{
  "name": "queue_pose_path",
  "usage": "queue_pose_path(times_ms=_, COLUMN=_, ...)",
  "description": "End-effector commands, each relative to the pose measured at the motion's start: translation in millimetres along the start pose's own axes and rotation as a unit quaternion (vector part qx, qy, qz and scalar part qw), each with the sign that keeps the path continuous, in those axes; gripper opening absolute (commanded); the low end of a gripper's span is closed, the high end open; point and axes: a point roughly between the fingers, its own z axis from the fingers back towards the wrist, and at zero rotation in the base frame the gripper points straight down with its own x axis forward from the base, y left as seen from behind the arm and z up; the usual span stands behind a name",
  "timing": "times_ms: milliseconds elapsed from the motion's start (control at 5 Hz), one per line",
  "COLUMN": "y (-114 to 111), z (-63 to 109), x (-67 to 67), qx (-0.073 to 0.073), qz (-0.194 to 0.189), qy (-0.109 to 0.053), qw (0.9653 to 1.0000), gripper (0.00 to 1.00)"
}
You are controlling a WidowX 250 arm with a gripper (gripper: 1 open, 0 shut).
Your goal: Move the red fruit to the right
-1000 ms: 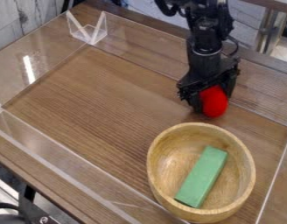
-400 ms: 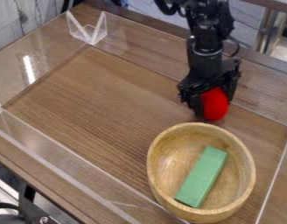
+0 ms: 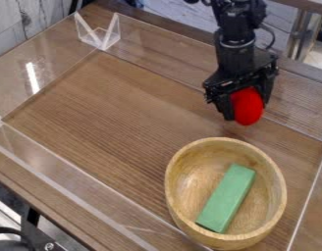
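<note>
The red fruit (image 3: 249, 110) is a small glossy red toy held in my gripper above the wooden table at the right, just beyond the bowl. My gripper (image 3: 242, 95) hangs right over it, pointing steeply down. Its black fingers (image 3: 215, 95) are closed on either side of the fruit's top, holding it. The fruit's upper part is hidden behind the fingers. The fingers touch it.
A wooden bowl (image 3: 190, 162) stands at the front right with a flat green block (image 3: 228, 198) lying in it. Clear plastic walls (image 3: 32, 147) fence the table, and a clear stand (image 3: 97, 31) is at the back left. The table's right edge is close to the fruit.
The gripper sits a touch higher and further right in the picture than before, and more of the red fruit shows beneath it. The bowl and block have not moved.
</note>
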Motion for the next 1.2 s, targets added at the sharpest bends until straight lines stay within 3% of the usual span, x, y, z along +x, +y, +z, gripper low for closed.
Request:
queue_pose_path(times_ms=0, y=-8, z=38.5, x=10.7, qx=-0.036, qz=-0.005, qy=-0.027, qw=0.999, gripper=1.0)
queue_pose_path(times_ms=200, y=0, z=50.9, x=15.0, qx=-0.033, qz=-0.004, qy=-0.028, qw=0.9991, gripper=1.0)
queue_pose_path(times_ms=400, y=-2, z=38.6, x=6.1, qx=-0.029, qz=0.012, qy=-0.04, qw=0.9987, gripper=0.0)
queue_pose_path(times_ms=600, y=-7, z=20.4, x=-7.2, qx=-0.025, qz=0.028, qy=-0.054, qw=0.9978, gripper=0.0)
queue_pose_path(times_ms=800, y=-10, z=4.8, x=-7.7, qx=-0.021, qz=0.005, qy=-0.059, qw=0.998, gripper=0.0)
queue_pose_path(times_ms=1000, y=-13, z=6.9, x=-1.7, qx=-0.015, qz=-0.011, qy=-0.059, qw=0.9981, gripper=1.0)
